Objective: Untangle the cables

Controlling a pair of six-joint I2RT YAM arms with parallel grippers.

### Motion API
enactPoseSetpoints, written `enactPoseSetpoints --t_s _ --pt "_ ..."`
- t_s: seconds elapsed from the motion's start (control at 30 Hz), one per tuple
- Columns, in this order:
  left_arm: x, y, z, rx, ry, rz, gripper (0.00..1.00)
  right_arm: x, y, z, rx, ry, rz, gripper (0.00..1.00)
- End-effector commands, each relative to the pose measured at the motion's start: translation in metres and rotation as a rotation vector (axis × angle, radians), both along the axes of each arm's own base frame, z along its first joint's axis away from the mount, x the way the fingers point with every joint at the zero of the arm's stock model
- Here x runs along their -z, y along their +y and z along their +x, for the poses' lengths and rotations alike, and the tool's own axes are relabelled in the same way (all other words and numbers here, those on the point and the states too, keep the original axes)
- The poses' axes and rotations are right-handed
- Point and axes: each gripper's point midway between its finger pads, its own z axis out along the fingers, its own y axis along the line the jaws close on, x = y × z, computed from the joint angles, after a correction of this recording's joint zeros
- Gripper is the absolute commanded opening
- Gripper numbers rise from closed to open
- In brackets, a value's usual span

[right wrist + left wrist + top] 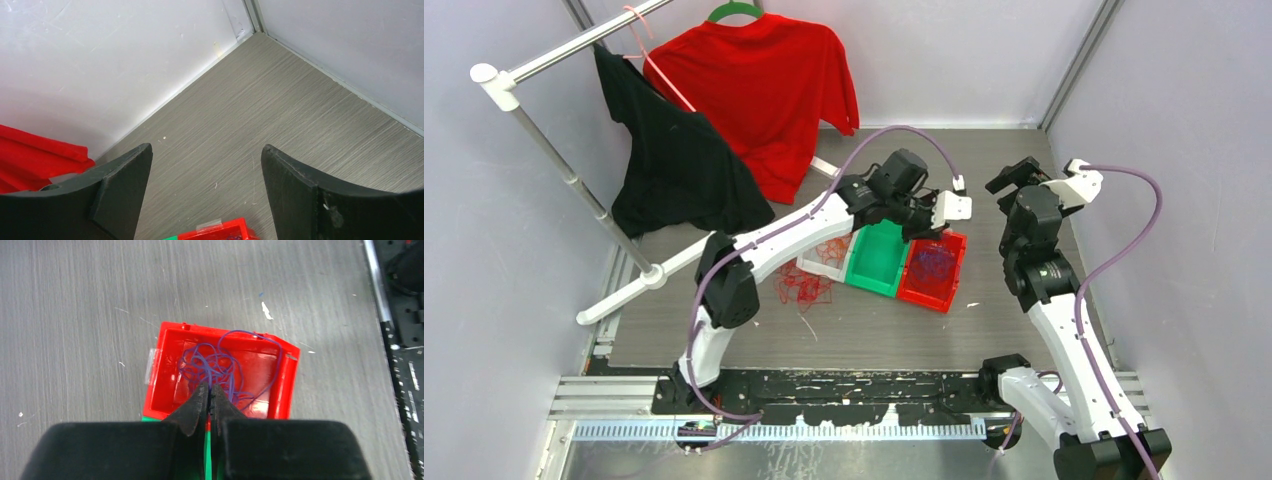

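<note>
A clump of blue-purple wires lies in the red bin, with one loop reaching over its far rim. My left gripper hangs well above this clump, jaws pressed together, and strands run up to its tips. In the top view it is over the red bin. Red wires lie loose on the table left of the bins. Orange wires sit in the white bin. My right gripper is wide open and empty, raised at the back right.
A green bin stands between the white and red bins. A clothes rack with a black shirt and a red shirt fills the back left. Walls close in behind and on the right.
</note>
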Motion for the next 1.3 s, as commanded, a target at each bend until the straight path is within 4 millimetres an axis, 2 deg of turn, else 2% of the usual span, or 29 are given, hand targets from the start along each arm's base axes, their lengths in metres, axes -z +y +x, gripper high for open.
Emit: enactPoseSetpoints --t_s 0.0,0.17,0.33,0.5,0.6,0.7,0.73,0.8,0.83,0.97,1.1,1.17,1.2,1.27 --pt "-0.017 -0.025 0.022 -0.039 -0.08 -0.083 0.0 -0.015 -0.001 -0.001 0.003 -0.058 0.029 0.85" --pt "0.017 -0.038 0.039 -0.122 -0.077 -0.037 0.0 -0.026 -0.004 -0.004 0.012 -0.074 0.02 0.85" --pt "0.055 -0.043 0.058 -0.214 -0.156 0.053 0.0 -0.028 -0.006 -0.008 0.019 -0.075 0.016 0.86" --pt "0.094 -0.037 0.057 -0.221 -0.19 0.17 0.0 -0.027 -0.007 -0.01 0.019 -0.071 0.014 0.86" --pt "0.104 -0.031 0.053 -0.213 -0.18 0.223 0.0 -0.028 -0.007 -0.01 0.017 -0.07 0.011 0.86" --pt "0.096 -0.027 0.049 -0.201 -0.169 0.24 0.01 -0.028 -0.005 -0.008 0.006 -0.072 0.015 0.86" --pt "0.088 -0.026 0.047 -0.195 -0.169 0.238 0.06 -0.029 -0.003 -0.008 0.0 -0.074 0.018 0.86" --pt "0.072 -0.021 0.043 -0.178 -0.165 0.234 0.28 -0.028 -0.002 -0.007 -0.009 -0.071 0.021 0.86" --pt "0.064 -0.019 0.04 -0.174 -0.159 0.23 0.36 -0.028 -0.002 -0.006 -0.008 -0.069 0.022 0.86" --pt "0.039 -0.004 0.019 -0.153 -0.1 0.217 0.51 -0.027 -0.002 -0.008 -0.009 -0.06 0.013 0.85" --pt "0.019 0.015 0.005 -0.142 -0.073 0.222 0.6 -0.03 -0.005 -0.012 -0.001 -0.054 -0.006 0.85" --pt "0.006 0.029 0.001 -0.15 -0.034 0.238 0.75 -0.032 -0.003 -0.012 -0.013 -0.052 -0.011 0.85" --pt "-0.007 0.037 0.001 -0.16 -0.01 0.232 0.84 -0.034 -0.001 -0.011 -0.027 -0.055 -0.012 0.85" --pt "-0.025 0.059 0.002 -0.19 0.043 0.244 0.9 -0.036 0.005 -0.008 -0.062 -0.057 -0.01 0.85"
